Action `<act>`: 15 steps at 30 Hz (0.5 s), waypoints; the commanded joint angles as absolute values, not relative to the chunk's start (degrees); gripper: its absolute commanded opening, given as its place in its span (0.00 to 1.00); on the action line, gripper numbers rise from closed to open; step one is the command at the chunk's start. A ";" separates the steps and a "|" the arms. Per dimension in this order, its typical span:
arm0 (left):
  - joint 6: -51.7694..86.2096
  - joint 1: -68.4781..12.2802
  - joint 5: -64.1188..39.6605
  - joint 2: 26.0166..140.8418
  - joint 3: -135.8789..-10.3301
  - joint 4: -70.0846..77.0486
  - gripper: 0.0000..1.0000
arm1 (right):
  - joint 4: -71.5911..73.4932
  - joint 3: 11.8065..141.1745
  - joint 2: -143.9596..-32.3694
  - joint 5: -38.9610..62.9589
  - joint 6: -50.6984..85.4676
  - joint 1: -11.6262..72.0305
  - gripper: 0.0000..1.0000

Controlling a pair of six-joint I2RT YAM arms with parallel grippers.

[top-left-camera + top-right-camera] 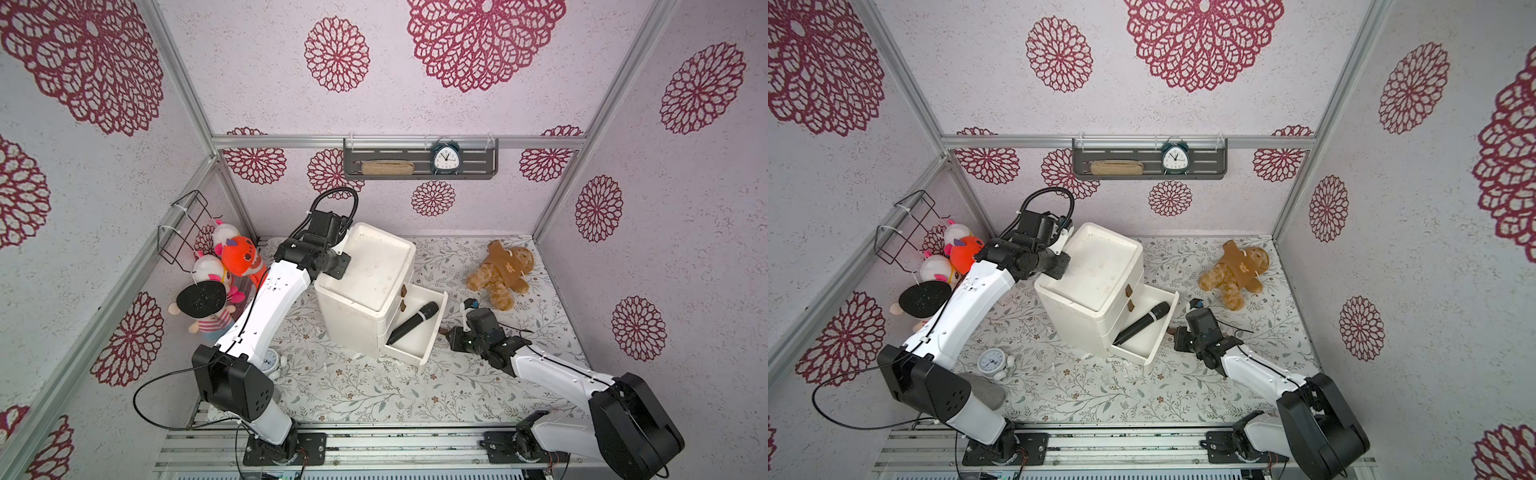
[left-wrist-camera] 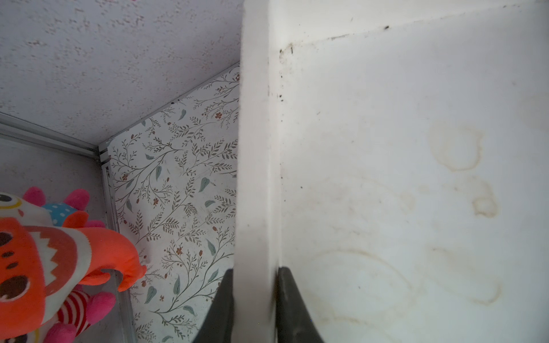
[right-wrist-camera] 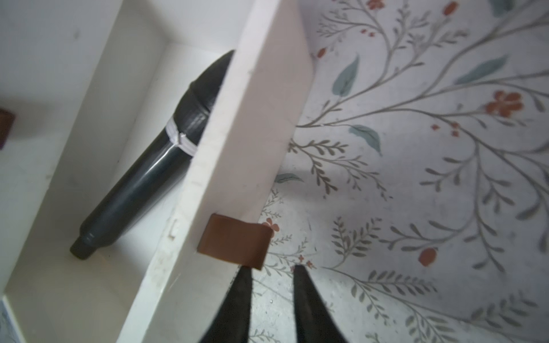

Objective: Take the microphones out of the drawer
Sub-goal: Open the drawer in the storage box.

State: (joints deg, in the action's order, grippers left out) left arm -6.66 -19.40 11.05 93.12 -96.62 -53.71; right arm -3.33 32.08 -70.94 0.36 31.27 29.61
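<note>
Two roles, I judge: left gripper (image 2: 255,270) pinches the cabinet rim (image 2: 257,148) as anchor; right gripper (image 3: 271,268), spread, waits at the front edge of the drawer (image 3: 237,133) for the microphone (image 3: 142,178).

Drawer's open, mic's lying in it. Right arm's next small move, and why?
Probably lift the right gripper over the drawer front and centre it above the microphone. Its jaws are open and empty beside the brown pull tab, the microphone lies exposed, and the left gripper clamps the cabinet rim, steadying it.
</note>
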 commanded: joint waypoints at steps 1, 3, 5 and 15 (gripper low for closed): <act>-11.30 -18.00 20.71 94.69 -95.72 -53.62 0.01 | -11.48 36.36 -68.32 -5.00 29.06 29.55 0.54; -11.34 -18.19 20.22 94.66 -95.50 -53.65 0.01 | -16.64 39.98 -68.20 -8.43 27.99 30.67 0.65; -11.28 -18.28 19.83 94.75 -95.29 -53.63 0.01 | -20.69 43.59 -68.17 -9.84 27.08 31.28 0.78; -11.87 -18.29 16.39 93.45 -92.68 -51.01 0.01 | -26.62 54.97 -71.75 -6.33 27.59 32.40 0.99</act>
State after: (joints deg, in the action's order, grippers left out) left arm -6.90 -19.35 10.50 92.31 -95.22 -52.25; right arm -23.51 52.27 -70.83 -6.26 28.01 31.59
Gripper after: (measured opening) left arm 0.207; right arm 0.988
